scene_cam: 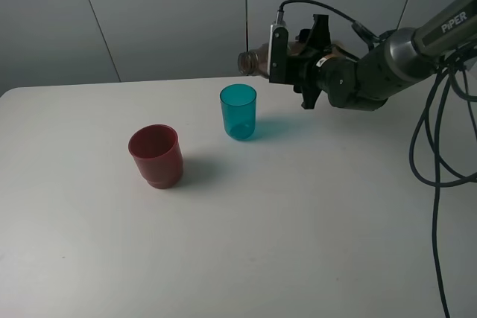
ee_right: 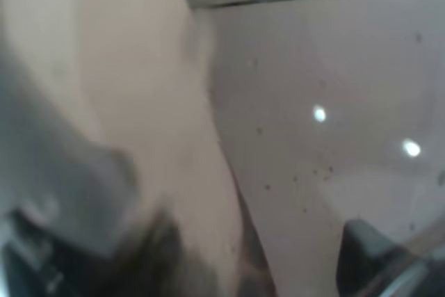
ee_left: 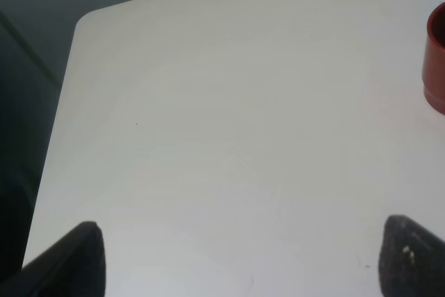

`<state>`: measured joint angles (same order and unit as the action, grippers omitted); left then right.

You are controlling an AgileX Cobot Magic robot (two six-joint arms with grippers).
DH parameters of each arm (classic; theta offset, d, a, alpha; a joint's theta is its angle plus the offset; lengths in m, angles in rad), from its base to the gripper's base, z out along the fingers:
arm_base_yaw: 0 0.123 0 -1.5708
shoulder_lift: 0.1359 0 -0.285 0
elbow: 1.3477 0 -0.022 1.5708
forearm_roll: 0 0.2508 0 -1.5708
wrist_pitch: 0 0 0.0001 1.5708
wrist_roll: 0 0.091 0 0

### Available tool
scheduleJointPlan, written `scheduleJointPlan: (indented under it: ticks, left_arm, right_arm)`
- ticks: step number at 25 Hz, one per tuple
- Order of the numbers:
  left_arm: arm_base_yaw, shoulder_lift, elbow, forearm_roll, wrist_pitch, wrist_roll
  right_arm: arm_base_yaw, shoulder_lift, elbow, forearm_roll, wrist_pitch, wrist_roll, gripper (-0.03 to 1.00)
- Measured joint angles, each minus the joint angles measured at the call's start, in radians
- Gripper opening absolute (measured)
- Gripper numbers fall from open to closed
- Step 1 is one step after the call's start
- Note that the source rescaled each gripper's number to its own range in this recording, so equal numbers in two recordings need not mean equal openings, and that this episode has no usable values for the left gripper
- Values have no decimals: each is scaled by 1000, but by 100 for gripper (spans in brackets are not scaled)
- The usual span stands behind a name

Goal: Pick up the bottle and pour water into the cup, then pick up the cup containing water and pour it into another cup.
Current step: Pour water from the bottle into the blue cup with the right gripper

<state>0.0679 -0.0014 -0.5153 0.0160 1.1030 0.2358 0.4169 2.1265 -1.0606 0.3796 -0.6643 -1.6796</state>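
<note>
1. Right gripper (scene_cam: 294, 61): clenched on the bottle (scene_cam: 253, 61), held up off the table (scene_cam: 298, 221). The bottle lies roughly horizontal, and both its neck end and its base end stick out past the gripper.
2. The bottle's open mouth points toward the left side of the high view, above the teal cup (scene_cam: 238, 112) and not touching it. No water can be seen coming out.
3. Right wrist view is a close blur of brownish translucent surface with a few bright spots, so no jaw detail there.
4. Left gripper (ee_left: 243, 259): released, jaws spread wide, nothing between them. Its two dark fingers (ee_left: 80, 259) sit above bare table, with the red cup (ee_left: 437, 57) off to one edge of that view, apart from them.
5. Count: one bottle, two cups (one teal, one red), two arms, though only the right one shows in the high view.
6. Teal cup: translucent plastic, straight and slightly tapered, upright. Red cup (scene_cam: 156, 156): opaque, squat, wider, with a stepped narrower base, also upright. The cups stand near each other without touching, the red one closer to the camera.
7. Bottle: smoky grey-brown translucent plastic, narrow threaded neck, no cap.
8. Table: matte white, rounded corner. Black cables (scene_cam: 436, 184) hang by the right arm.
</note>
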Motion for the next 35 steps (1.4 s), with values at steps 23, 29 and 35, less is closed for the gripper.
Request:
scheduleJointPlan:
  ticks: [23,29,35]
  left_arm:
    - [0,0,0,0,0,0]
    - [0,0,0,0,0,0]
    - [0,0,0,0,0,0]
  right_arm:
    - [0,0,0,4,-30,-201,0]
    - [0,0,0,4,-34,-239,0]
    - [0,0,0,4,-54,-274,0]
